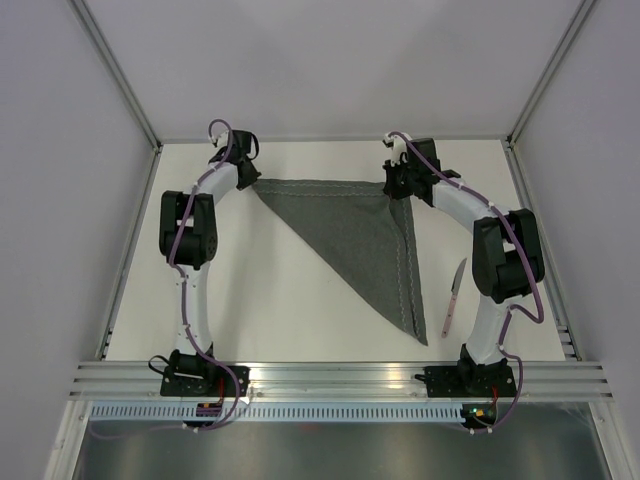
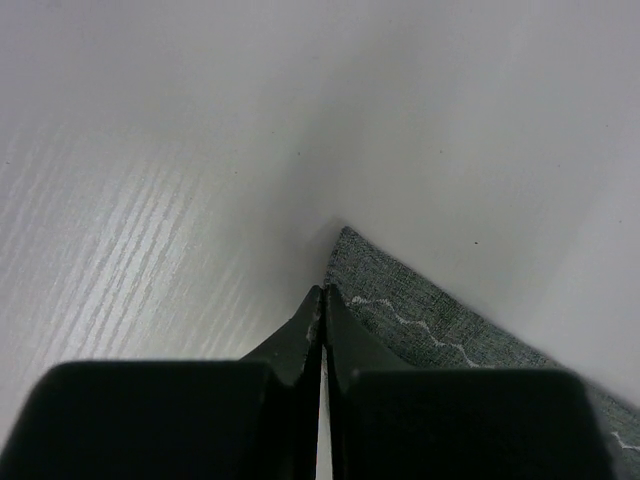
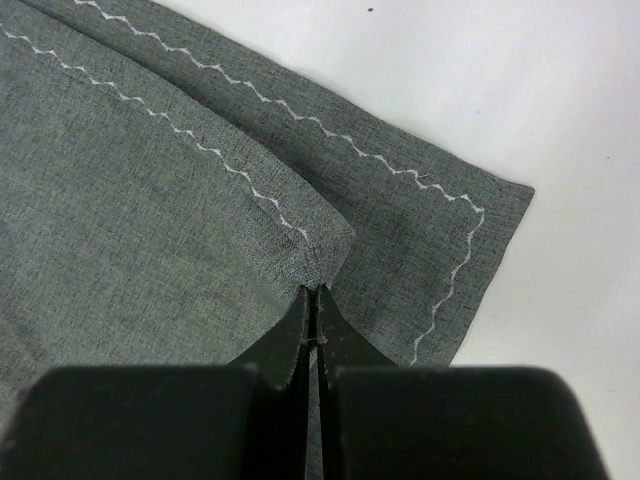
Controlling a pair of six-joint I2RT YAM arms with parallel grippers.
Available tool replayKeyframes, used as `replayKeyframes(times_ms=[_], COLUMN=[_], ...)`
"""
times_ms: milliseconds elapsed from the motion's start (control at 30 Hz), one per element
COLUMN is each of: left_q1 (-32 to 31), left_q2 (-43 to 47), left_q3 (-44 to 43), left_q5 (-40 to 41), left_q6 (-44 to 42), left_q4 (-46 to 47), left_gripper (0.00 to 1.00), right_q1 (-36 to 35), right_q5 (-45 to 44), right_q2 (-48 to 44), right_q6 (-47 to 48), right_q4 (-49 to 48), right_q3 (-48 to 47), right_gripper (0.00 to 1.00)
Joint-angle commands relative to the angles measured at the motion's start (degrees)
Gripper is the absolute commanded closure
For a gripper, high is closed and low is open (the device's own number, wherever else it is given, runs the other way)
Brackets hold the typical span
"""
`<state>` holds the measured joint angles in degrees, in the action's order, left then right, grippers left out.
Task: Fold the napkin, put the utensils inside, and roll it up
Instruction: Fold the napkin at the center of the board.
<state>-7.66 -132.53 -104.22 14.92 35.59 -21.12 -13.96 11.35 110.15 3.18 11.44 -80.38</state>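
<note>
The dark grey napkin (image 1: 360, 235) lies on the white table folded into a triangle, with its long edge running diagonally from the far left corner to a point at the near right. My left gripper (image 1: 248, 172) is shut at the far left corner; in the left wrist view its tips (image 2: 323, 292) meet the napkin (image 2: 420, 310) at the cloth's edge, just below the corner. My right gripper (image 1: 392, 185) is at the far right corner. There its tips (image 3: 317, 290) are shut on the puckered corner of the napkin's (image 3: 150, 220) upper layer. One pale knife-like utensil (image 1: 455, 297) lies right of the napkin.
The table (image 1: 300, 300) is bounded by white walls on three sides. An aluminium rail (image 1: 340, 380) runs along the near edge and carries both arm bases. The right arm's elbow (image 1: 505, 255) hangs just beside the utensil.
</note>
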Motion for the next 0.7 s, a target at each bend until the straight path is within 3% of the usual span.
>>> replayKeyframes(times_ms=[0, 400, 667], left_q1=[1.2, 1.7, 1.7], left_q2=[1.0, -1.0, -1.4], left_q3=[-3.0, -6.5, -7.2], left_q5=[-0.7, -3.8, -5.0], left_q6=[-2.6, -3.2, -3.4], left_q4=[-1.5, -3.7, -3.7], left_gripper=[0.97, 0.94, 0.84], right_q1=[-1.2, -2.0, -2.0], right_q5=[1.7, -2.9, -4.8], right_q2=[-3.8, -1.7, -2.0], right_q6=[-1.0, 0.9, 1.6], right_q4=[-0.5, -2.4, -2.5], right_q3=[-0.4, -4.0, -6.5], right_gripper=[1.00, 1.00, 0.99])
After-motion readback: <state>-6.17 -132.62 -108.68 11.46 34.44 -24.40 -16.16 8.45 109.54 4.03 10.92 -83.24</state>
